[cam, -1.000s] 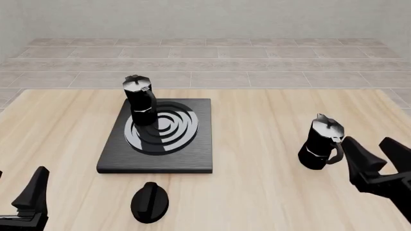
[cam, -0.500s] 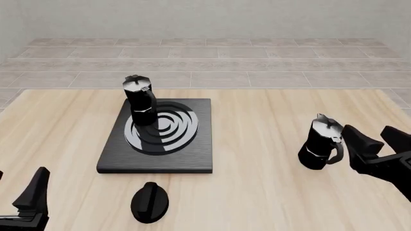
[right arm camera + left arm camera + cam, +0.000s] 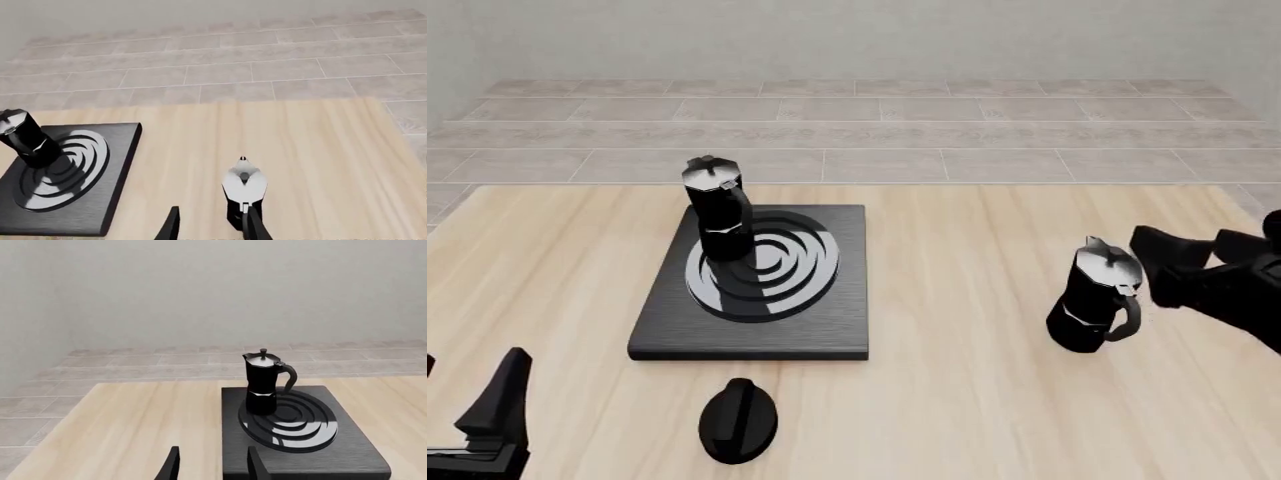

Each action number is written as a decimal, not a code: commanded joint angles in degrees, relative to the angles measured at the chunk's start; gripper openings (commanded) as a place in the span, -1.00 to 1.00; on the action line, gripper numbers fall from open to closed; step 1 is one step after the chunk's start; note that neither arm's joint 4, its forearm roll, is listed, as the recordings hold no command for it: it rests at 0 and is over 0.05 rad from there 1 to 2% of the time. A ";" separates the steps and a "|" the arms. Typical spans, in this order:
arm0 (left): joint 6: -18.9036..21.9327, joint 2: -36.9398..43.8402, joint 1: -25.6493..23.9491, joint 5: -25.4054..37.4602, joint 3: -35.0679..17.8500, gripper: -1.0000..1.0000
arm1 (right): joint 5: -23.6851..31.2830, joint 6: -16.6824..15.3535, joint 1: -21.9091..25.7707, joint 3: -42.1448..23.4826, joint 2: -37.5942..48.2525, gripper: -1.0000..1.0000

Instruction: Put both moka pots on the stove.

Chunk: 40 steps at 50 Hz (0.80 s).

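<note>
One moka pot (image 3: 718, 210) stands upright on the back left part of the stove (image 3: 814, 325), on the ring burner; the left wrist view shows this moka pot (image 3: 265, 382) on the stove (image 3: 347, 450) too. The other moka pot (image 3: 1098, 297) stands on the table at the right. My right gripper (image 3: 1178, 238) is open just right of it and slightly behind, not touching. In the right wrist view this moka pot (image 3: 243, 192) stands just ahead of the open gripper (image 3: 212, 227), in line with one finger. My left gripper (image 3: 471, 365) is open and empty at the near left corner.
A black oval knob (image 3: 738, 420) lies on the table in front of the stove. The wooden table's far edge meets a tiled floor beyond. The right-hand pot stands near the table's right edge.
My right gripper has moved up, from beside the pot's base to level with its lid. The left arm and both pots stayed still.
</note>
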 commanded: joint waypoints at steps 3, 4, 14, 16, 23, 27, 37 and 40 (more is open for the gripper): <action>-0.05 0.00 -0.08 0.03 0.13 1.00 | 5.48 2.31 0.41 -6.01 4.84 1.00; -0.07 0.00 -0.08 0.08 0.10 1.00 | 5.70 2.12 0.60 -6.36 4.92 1.00; 0.07 0.05 -0.15 0.19 0.13 1.00 | 8.95 0.11 -0.21 -9.57 7.17 1.00; 0.17 0.09 -0.28 0.21 0.13 1.00 | 9.58 1.25 0.18 -9.95 7.72 1.00; 0.43 0.08 -0.42 0.19 0.21 1.00 | 11.67 0.63 -0.66 -11.73 8.89 1.00; 0.49 0.12 -0.41 0.23 0.17 1.00 | 12.27 -0.38 -1.18 -12.28 9.08 1.00; 0.74 0.17 -0.44 0.28 0.19 1.00 | 14.18 -1.15 -1.50 -14.43 10.93 1.00; 0.79 0.17 -0.43 0.28 0.19 1.00 | 14.17 -1.39 -1.93 -14.64 11.54 1.00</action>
